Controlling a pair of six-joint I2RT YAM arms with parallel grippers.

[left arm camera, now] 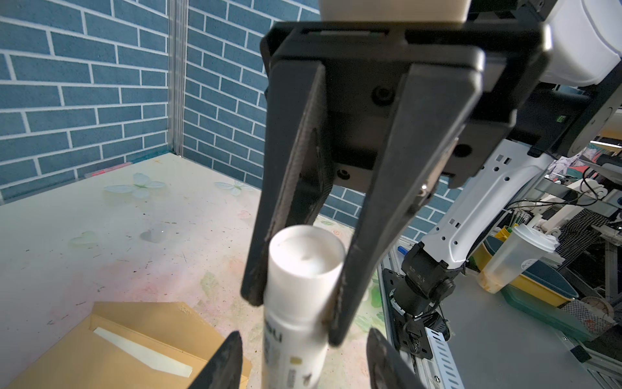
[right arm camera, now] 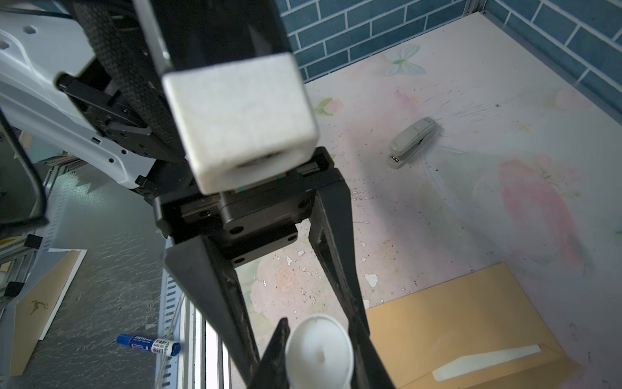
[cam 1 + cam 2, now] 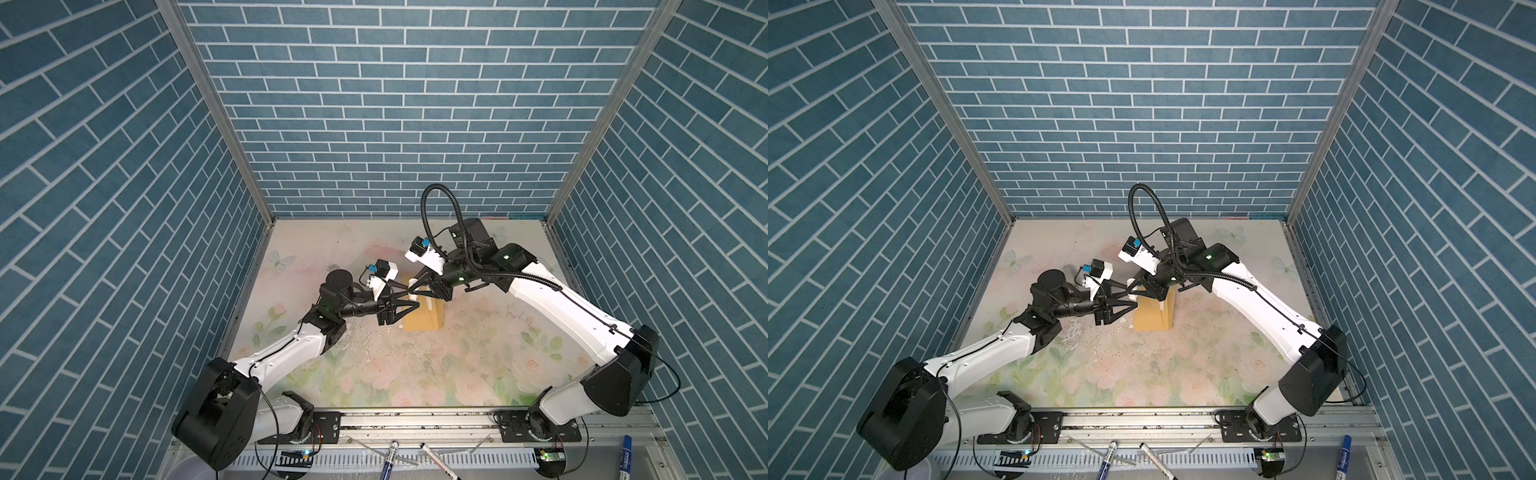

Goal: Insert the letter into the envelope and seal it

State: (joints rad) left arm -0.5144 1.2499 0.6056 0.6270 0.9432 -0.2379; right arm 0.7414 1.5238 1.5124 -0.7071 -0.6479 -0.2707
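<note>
The mustard-yellow envelope [image 3: 419, 322] [image 3: 1150, 320] lies flat mid-table. A narrow pale strip [image 1: 141, 353] shows at its mouth; whether that is the letter I cannot tell. Both grippers meet above the envelope's far end at a white glue stick [image 1: 296, 303] [image 2: 319, 350]. My right gripper [image 2: 319, 357] [image 1: 296, 313] is shut on the stick's cap end. Around the stick's body my left gripper [image 1: 308, 362] [image 3: 409, 301] stands open, with a gap on each side of the tube.
A grey stapler [image 2: 412, 141] lies on the floral table toward the back left. Markers [image 3: 388, 459] rest on the front rail. Blue brick walls close three sides. A plastic cup [image 1: 515, 256] stands outside the cell.
</note>
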